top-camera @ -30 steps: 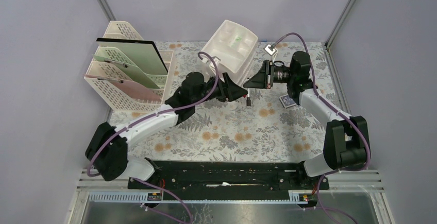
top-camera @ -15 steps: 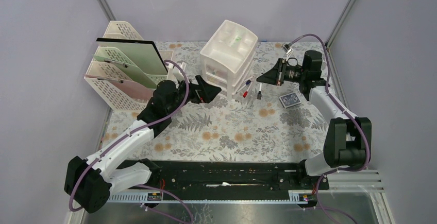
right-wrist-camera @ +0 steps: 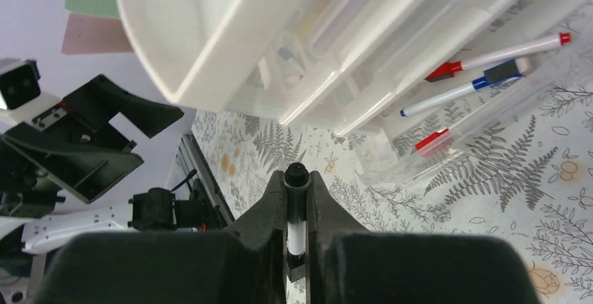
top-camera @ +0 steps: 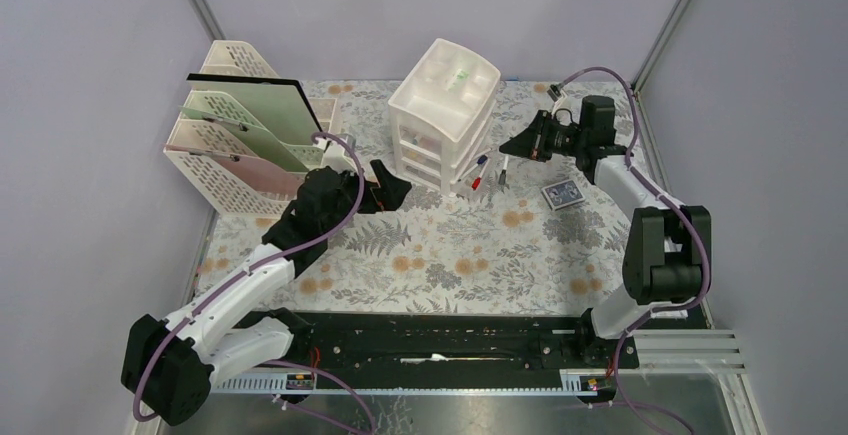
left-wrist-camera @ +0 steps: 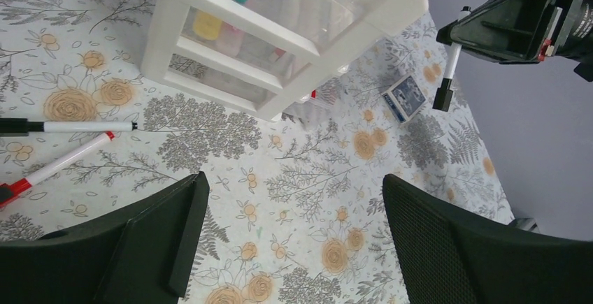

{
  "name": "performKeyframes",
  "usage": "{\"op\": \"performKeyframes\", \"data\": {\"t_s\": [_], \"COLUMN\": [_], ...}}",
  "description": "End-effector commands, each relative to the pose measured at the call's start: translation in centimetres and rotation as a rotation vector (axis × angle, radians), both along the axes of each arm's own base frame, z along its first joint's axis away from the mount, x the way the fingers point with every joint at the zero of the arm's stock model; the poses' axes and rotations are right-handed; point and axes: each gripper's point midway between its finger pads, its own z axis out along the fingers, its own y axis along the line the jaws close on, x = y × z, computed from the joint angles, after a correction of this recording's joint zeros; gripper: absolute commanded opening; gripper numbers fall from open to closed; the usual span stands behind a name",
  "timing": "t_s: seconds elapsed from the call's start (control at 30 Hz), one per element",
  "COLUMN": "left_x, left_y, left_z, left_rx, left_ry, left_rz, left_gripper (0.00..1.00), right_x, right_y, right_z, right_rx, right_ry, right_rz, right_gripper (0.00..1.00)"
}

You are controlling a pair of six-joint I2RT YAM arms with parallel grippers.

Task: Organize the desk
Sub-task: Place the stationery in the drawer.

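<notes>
Top external view: the desk [top-camera: 450,255], with its fern-and-flower cloth, fills the middle of the frame. The tidying looks to be in the marker-collecting step. A marker [top-camera: 502,173] is held pinched in the right gripper [top-camera: 507,148], upper right of centre, and hangs black end down just beside the drawers [top-camera: 445,95].

From the right wrist view the fingers can be seen closed tight on the marker barrel. Past them, a few pens [right-wrist-camera: 482,73] lie in what looks like a pulled-out clear bottom drawer. So the step in hand is judged to be dropping this marker in with them.

The left gripper [top-camera: 397,187] sits left of centre, close to the drawers' lower left corner. It is spread wide and nothing is held in it, which the left wrist view confirms.

Two loose markers [left-wrist-camera: 66,127], one black-capped and one red-capped, are still out on the cloth at the left edge of that view. A small card box [top-camera: 562,194] is also out, lower right of the drawers. The rack [top-camera: 245,145] at upper left already has folders in it.

Next move, as a guess:
- The marker should be carried over the open tray, tilted flatter so it lies along the tray, and let go low.
- The loose markers could then be picked up by the left gripper.
- Care is needed so the drawers aren't knocked.
</notes>
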Motion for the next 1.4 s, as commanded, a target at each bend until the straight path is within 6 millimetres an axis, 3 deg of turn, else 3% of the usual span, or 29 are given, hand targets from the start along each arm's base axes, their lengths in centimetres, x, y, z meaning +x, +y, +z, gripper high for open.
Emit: {"op": "performKeyframes", "data": {"t_s": [0.0, 0.27, 0.7, 0.87, 1.1, 1.37], "left_x": [0.4, 0.3, 0.3, 0.3, 0.5, 0.9], "left_y": [1.0, 1.2, 2.2, 2.3, 2.3, 2.1], "left_z": [-0.3, -1.1, -2.3, -2.5, -2.8, -2.9], "left_rx": [0.047, 0.068, 0.116, 0.124, 0.135, 0.152], "left_ry": [-0.020, 0.010, 0.040, 0.046, 0.052, 0.052], "left_rz": [0.027, 0.030, 0.065, 0.064, 0.064, 0.054], "left_gripper": [0.99, 0.99, 0.99, 0.99, 0.99, 0.99], "right_x": [2.6, 5.7, 9.4, 9.9, 10.2, 10.4], "right_y": [-0.3, -0.6, -0.7, 0.0, 0.8, 1.4], "right_z": [0.4, -2.5, -6.1, -7.5, -8.1, -8.5], "right_rx": [0.018, 0.038, -0.040, -0.045, -0.047, -0.044], "right_ry": [0.029, 0.194, 0.289, 0.333, 0.344, 0.356], "right_rz": [-0.099, -0.247, -0.368, -0.371, -0.359, -0.343], "right_gripper": [0.03, 0.06, 0.09, 0.12, 0.17, 0.33]}}
